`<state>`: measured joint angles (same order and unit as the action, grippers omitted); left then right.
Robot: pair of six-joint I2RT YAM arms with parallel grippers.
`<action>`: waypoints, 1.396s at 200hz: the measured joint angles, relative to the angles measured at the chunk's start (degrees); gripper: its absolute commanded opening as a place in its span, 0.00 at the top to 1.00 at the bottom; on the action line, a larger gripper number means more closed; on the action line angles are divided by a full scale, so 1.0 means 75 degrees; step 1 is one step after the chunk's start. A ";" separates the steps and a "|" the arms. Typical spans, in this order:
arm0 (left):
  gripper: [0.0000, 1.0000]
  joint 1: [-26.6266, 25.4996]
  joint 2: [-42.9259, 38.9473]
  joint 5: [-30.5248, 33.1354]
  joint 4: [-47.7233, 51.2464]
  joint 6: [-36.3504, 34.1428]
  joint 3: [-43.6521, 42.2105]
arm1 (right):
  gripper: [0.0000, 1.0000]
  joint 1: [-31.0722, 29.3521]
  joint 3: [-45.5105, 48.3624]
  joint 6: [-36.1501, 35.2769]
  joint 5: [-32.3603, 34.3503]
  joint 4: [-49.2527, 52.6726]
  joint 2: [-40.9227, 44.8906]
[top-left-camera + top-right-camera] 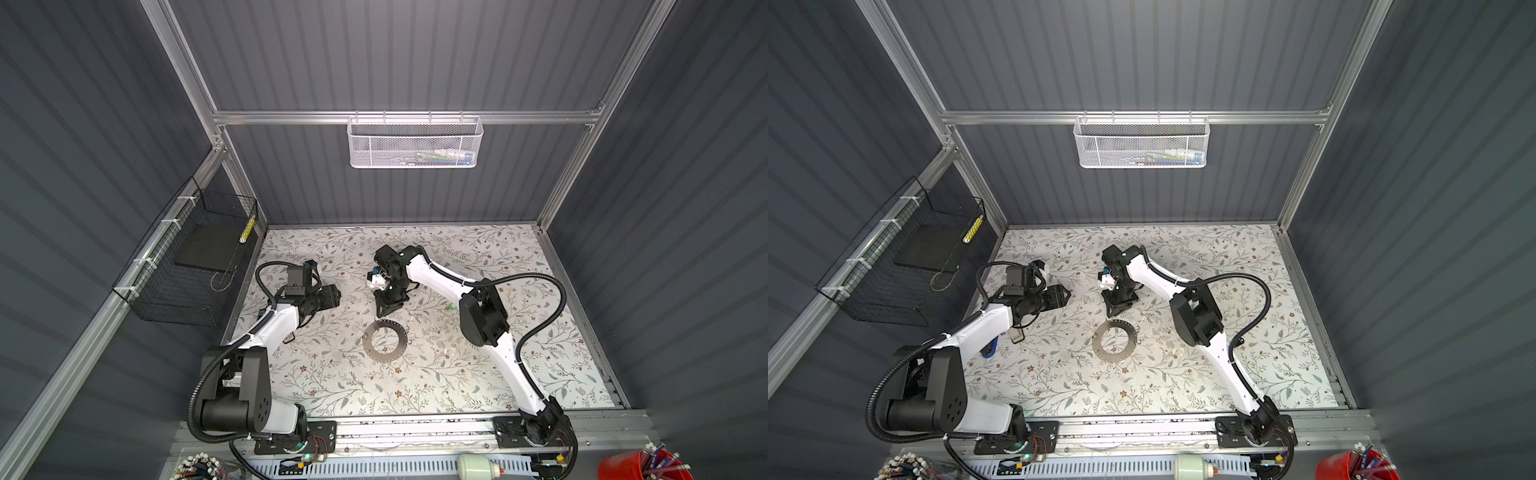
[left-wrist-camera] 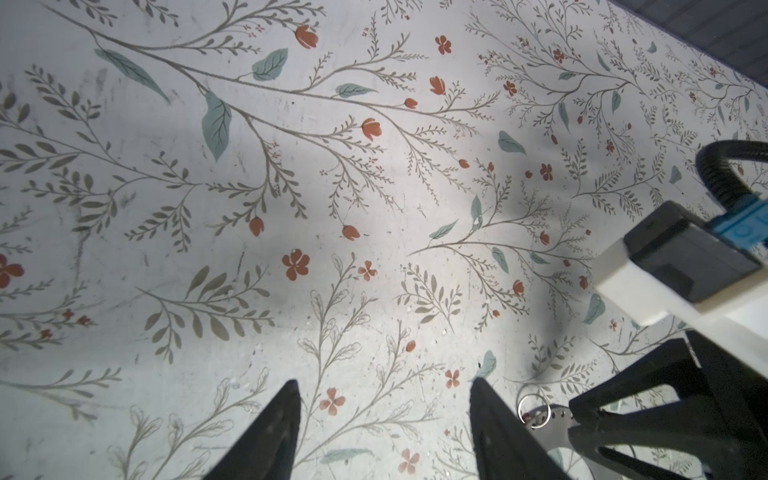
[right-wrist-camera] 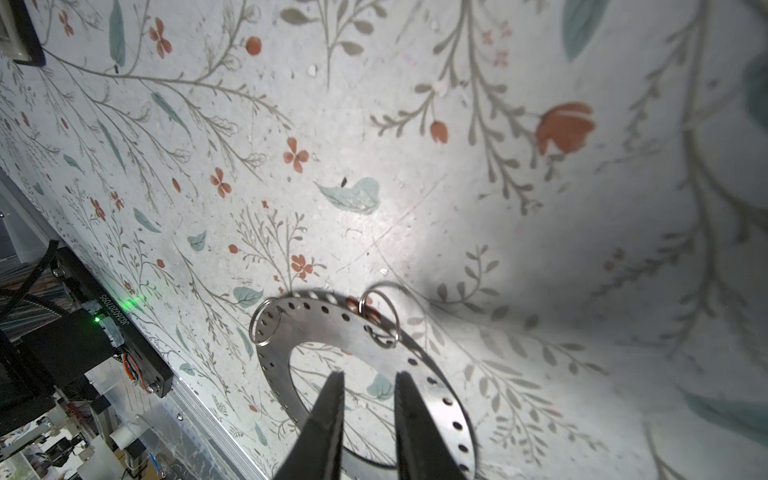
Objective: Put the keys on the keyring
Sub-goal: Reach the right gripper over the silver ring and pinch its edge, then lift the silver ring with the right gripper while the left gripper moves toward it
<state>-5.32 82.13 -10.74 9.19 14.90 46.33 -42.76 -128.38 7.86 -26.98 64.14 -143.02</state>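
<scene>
Nearest the arm bases, the keyring [image 1: 384, 341] lies flat in the middle of the floral mat [image 1: 353, 395], where either arm can reach it. The right wrist view shows a row of small rim holes with wire loops [image 3: 380, 322] threaded through them, lying slack on the plate. To the left of the keyring, half tucked under the left forearm, sits a small dark-and-grey piece that is probably the key [image 1: 1017, 336], though it is too small to be sure. Just past the keyring's far rim the right gripper [image 3: 370, 376] points steeply down at it, with its fingertips close to that rim. The gap between them is narrow and has nothing in it, so it is parted and empty; the stance looks like a set-up to pin or lift the plate so a loop can be worked. To the right of the keyring, near the right elbow, a speck of bright green is likely the key tag [image 1: 450, 307]. Farther off to the keyring's left, the left gripper [image 2: 384, 384] hangs over bare mat, jaws wide apart and empty, seemingly parked clear of the other arm
</scene>
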 measured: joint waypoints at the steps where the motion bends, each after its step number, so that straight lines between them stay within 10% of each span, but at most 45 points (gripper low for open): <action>1: 0.35 0.0000 0.0000 0.0000 -0.0003 0.0000 -0.0003 | 0.75 0.0000 0.0000 0.0000 -0.0003 0.0006 0.0000; 279: 0.35 -0.0003 -0.0003 0.0020 -0.0003 0.0055 -0.0093 | 0.80 -0.0082 -0.1285 -0.0114 0.0023 0.0772 -0.1029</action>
<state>-5.34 82.11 -10.59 9.17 15.31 45.63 -43.38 -138.02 7.01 -26.81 69.93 -150.74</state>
